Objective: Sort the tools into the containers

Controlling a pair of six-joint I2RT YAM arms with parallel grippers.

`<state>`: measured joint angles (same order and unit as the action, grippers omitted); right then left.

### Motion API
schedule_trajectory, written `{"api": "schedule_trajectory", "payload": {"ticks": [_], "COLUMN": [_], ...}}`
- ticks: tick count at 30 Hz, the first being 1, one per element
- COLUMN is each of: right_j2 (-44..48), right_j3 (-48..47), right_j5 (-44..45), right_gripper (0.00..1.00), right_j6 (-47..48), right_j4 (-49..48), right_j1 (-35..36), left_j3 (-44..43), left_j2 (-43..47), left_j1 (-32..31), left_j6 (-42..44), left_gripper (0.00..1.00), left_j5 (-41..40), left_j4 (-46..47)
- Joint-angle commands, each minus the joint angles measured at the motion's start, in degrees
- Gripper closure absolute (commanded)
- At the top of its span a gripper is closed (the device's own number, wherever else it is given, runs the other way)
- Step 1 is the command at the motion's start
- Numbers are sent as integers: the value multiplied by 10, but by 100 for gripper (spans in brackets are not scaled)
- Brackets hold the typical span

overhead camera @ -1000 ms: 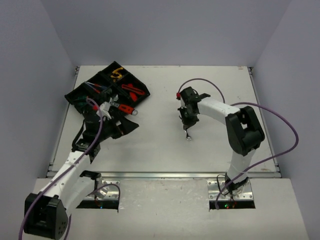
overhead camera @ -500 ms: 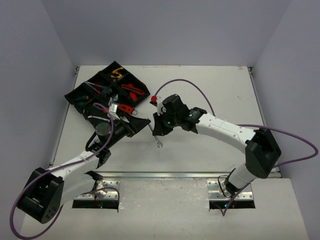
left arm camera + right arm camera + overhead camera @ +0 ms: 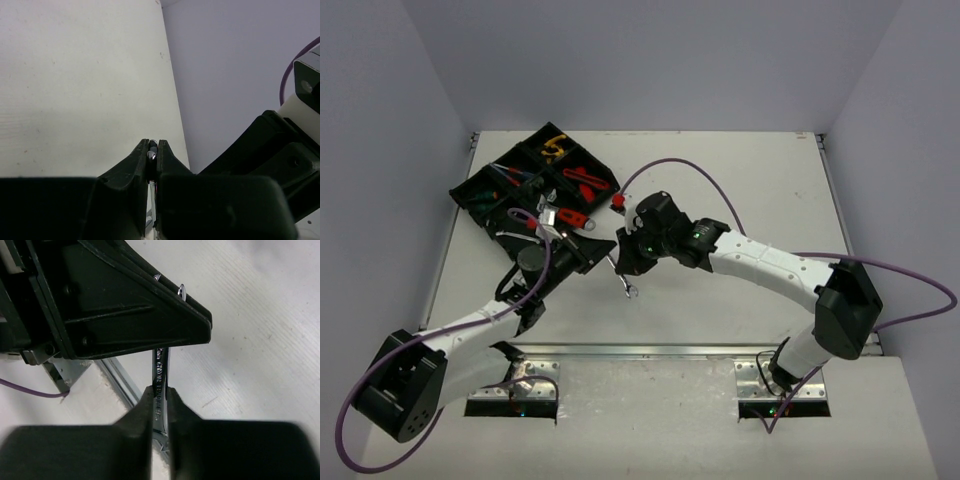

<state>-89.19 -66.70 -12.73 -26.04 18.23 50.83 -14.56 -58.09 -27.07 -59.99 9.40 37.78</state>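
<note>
A silver spanner (image 3: 624, 283) hangs over the table between the two arms, its open end lowest in the top view. My left gripper (image 3: 604, 248) is shut on one end of it; in the left wrist view only a shiny sliver of the spanner (image 3: 152, 155) shows between the closed jaws of the left gripper (image 3: 152, 144). My right gripper (image 3: 620, 263) (image 3: 159, 391) holds the spanner's lettered shank (image 3: 161, 371), jaws tight on both sides. The black divided tray (image 3: 470, 192) at the far left holds yellow pliers (image 3: 555, 148), red knives (image 3: 586, 182) and a red-handled wrench (image 3: 571, 215).
The left arm's black finger (image 3: 125, 305) fills the top of the right wrist view, with the spanner's end peeking over it. Purple cables loop off both arms. A metal rail (image 3: 650, 350) runs along the table's near edge. Walls close in on three sides.
The left gripper, open a second ago by the tray, has swung right and shut on the spanner. The right arm has carried the spanner left to meet it.
</note>
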Motion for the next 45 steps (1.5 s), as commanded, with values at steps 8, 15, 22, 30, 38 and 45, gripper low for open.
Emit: {"api": "schedule_trajectory", "payload": {"ticks": [8, 15, 22, 30, 38, 45], "right_j2": [144, 225, 256, 264, 262, 290], "right_j3": [79, 154, 185, 186, 175, 142], "right_j5": [226, 261, 257, 252, 242, 326], "right_gripper": [1, 1, 1, 1, 1, 1], "right_j6": [-33, -14, 0, 3, 5, -10], "right_j4": [40, 53, 54, 55, 59, 103], "right_j1": [4, 1, 0, 0, 0, 0], "left_j3": [-247, -358, -464, -466, -443, -420], "left_j2": [-35, -118, -224, -271, -272, -87], "left_j1": [219, 371, 391, 391, 391, 384], "left_j6": [158, 147, 157, 163, 155, 218], "left_gripper": [100, 100, 100, 92, 0, 0], "left_j5": [-248, -221, -298, -295, -258, -60], "left_j4": [-455, -488, -530, -509, -494, -493]}}
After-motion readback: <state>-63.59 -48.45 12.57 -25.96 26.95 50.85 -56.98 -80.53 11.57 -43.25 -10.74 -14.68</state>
